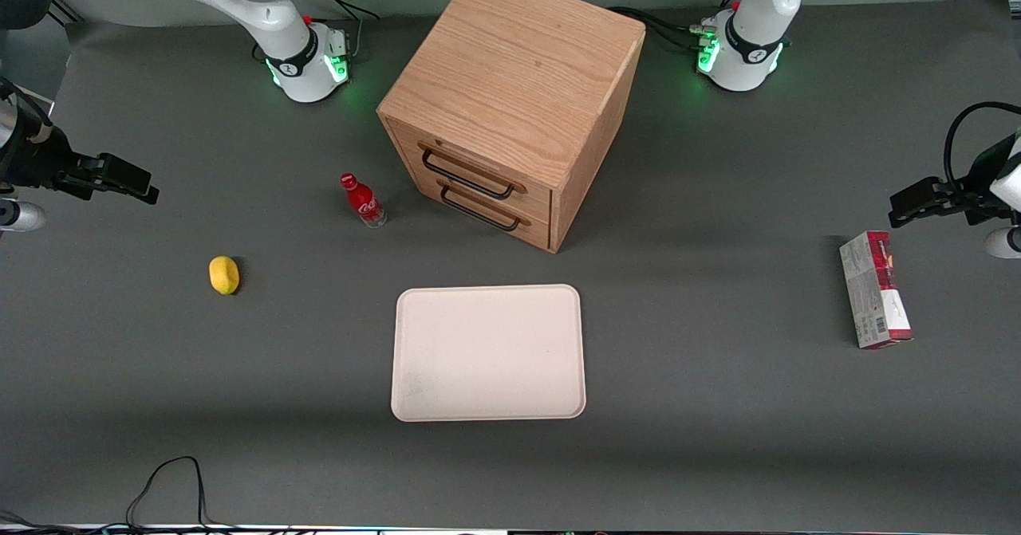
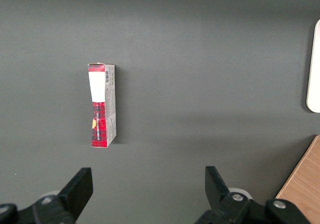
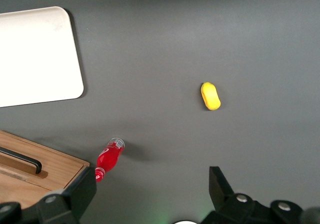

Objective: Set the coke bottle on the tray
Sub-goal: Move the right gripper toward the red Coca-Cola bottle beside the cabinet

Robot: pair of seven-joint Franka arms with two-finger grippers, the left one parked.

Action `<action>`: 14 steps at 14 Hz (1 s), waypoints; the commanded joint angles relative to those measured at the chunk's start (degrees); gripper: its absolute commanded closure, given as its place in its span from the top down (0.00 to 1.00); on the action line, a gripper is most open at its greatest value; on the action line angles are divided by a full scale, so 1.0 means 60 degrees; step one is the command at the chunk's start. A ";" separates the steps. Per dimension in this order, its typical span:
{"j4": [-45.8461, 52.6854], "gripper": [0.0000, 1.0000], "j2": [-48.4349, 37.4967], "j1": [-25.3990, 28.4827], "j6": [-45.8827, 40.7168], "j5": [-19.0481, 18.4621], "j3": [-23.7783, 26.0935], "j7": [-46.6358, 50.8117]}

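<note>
Grey matting covers my table (image 1: 718, 407). My gripper (image 1: 120, 178) hovers open at the frame's left edge, empty; the coke bottle (image 1: 363, 200) stands upper-left of the tray (image 1: 488, 353), apart from it.

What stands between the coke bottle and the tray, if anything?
Nothing visible. The coke bottle stands on bare table to the left of the wooden drawer cabinet; the tray lies nearer the front camera. The lemon sits aside. The open gripper hangs apart.
</note>
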 commanded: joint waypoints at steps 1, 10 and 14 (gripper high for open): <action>0.0331 1.00 0.0141 -0.0008 -0.0270 -0.0082 -0.0013 -0.0161; -0.2123 1.00 -0.1422 0.0036 0.0269 0.0576 0.1786 0.1640; -0.6089 1.00 -0.3604 0.0050 0.2915 0.0868 0.3366 0.2591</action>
